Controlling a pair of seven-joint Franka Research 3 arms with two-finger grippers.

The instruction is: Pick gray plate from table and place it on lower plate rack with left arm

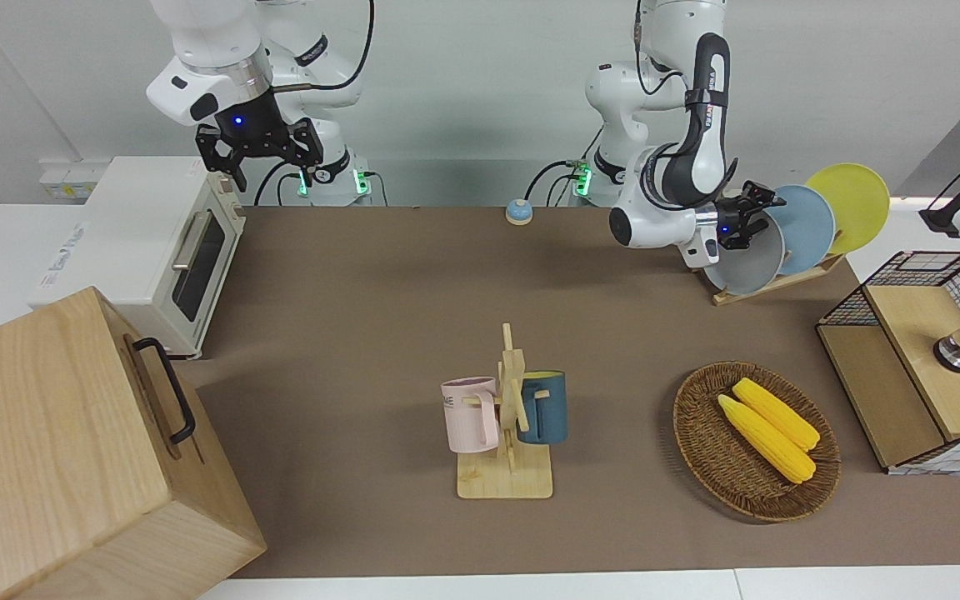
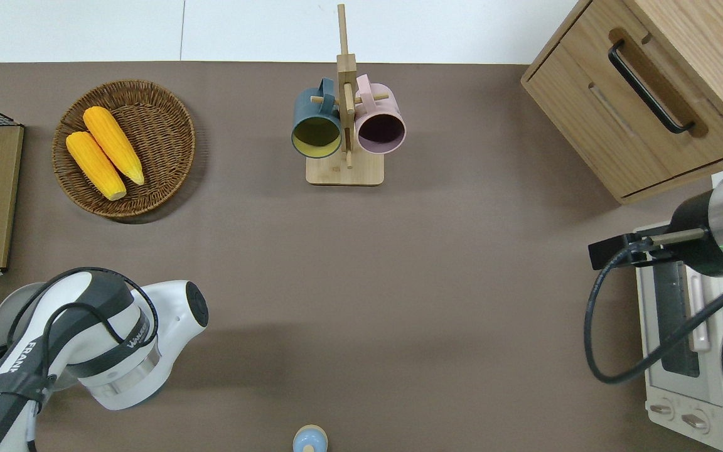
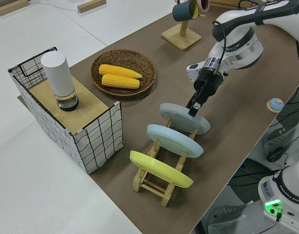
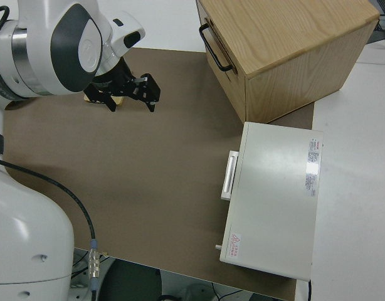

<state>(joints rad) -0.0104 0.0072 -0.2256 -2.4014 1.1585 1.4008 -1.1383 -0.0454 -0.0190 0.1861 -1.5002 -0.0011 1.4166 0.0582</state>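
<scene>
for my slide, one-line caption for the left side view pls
Left gripper releases the gray plate at its rim, plate seated in the lower plate rack beside the blue plate and yellow plate.

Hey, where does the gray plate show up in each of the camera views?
Front view: gray plate leaning in the lower plate rack, under the left claw, beside the sky-blue plate.
Overhead view: not clearly visible; the left arm covers that spot.
Left side view: gray plate, the rack slot closest to the corn basket.
Right side view: not in it.
Shared landmark: corn basket.
</scene>
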